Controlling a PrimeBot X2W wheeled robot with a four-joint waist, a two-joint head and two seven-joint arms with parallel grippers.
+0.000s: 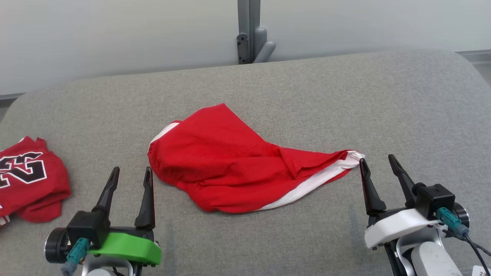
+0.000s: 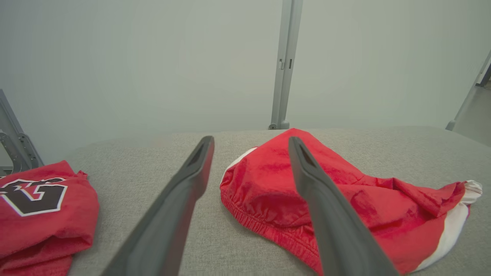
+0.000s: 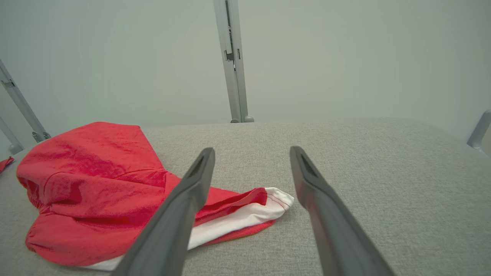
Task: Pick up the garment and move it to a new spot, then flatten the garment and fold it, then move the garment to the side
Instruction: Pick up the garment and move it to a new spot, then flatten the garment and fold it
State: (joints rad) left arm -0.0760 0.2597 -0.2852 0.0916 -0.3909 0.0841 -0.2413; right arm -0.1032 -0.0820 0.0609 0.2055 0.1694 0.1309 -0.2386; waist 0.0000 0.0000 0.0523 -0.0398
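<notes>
The red garment [image 1: 230, 165] lies crumpled in the middle of the tabletop [image 1: 345, 96]. The left fingers [image 1: 147, 191] and right fingers [image 1: 367, 184] sit near the front edge, one pair at each end. Both are spread apart and hold nothing, probably ready to grab it.

garment [image 1: 222, 161]: thin red cloth, faint sheen, creased. stripe [image 1: 307, 188] on it: white cloth, smooth. hem [image 2: 268, 226]: gathered, ribbed-looking elastic.
table [image 1: 345, 96]: grey woven fabric cover, matt, coarse weave.
jersey [image 1: 30, 180]: red cloth, matt, with a flat black-and-white print.
left gripper [image 1: 132, 170]: fingers [image 1: 108, 191] dark matt plastic, smooth; shell [image 1: 126, 245] green plastic, slight gloss.
right gripper [image 1: 377, 159]: same dark matt fingers; cover [image 1: 395, 226] white plastic, smooth.
plug [image 1: 449, 219]: teal plastic.
post [image 1: 248, 27]: grey metal, satin finish.
wall [image 1: 115, 34]: pale, matt, smooth.
</notes>
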